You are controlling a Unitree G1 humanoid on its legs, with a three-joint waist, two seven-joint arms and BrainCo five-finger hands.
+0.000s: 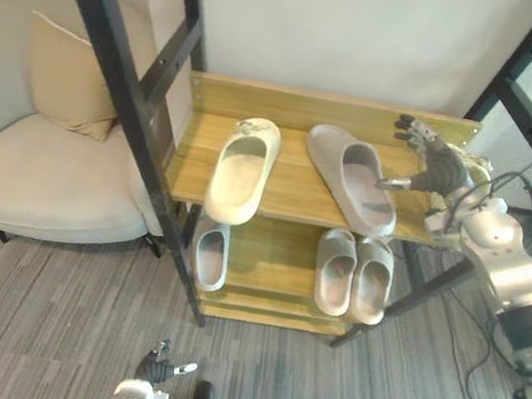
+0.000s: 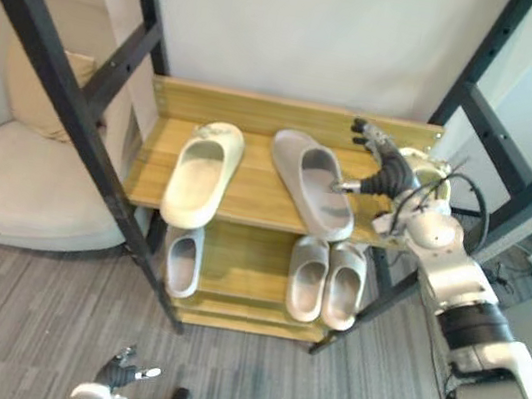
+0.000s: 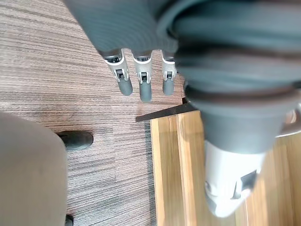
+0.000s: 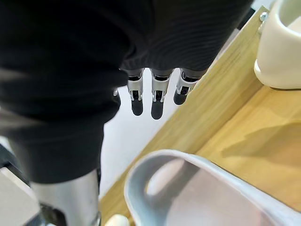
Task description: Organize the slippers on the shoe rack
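Left eye view: on the shoe rack (image 1: 312,101) top shelf, a cream slipper (image 1: 242,170) at left and a grey slipper (image 1: 350,178) at right, apart. Just beside the grey slipper, the right hand (image 1: 438,166), released, fingers straight, thumb tip at the strap. On the lower shelf, one pale slipper (image 1: 209,253) at left, a grey pair (image 1: 353,274) at right. Low over the carpet (image 1: 43,326), the left hand (image 1: 156,372).

Right eye view: same layout.

Left wrist view: fingers (image 3: 145,84) straight, grasping nothing, above carpet beside a wooden board (image 3: 174,179).

Right wrist view: fingers (image 4: 157,101) straight, past the shelf's back edge, with the grey slipper's rim close by the palm.
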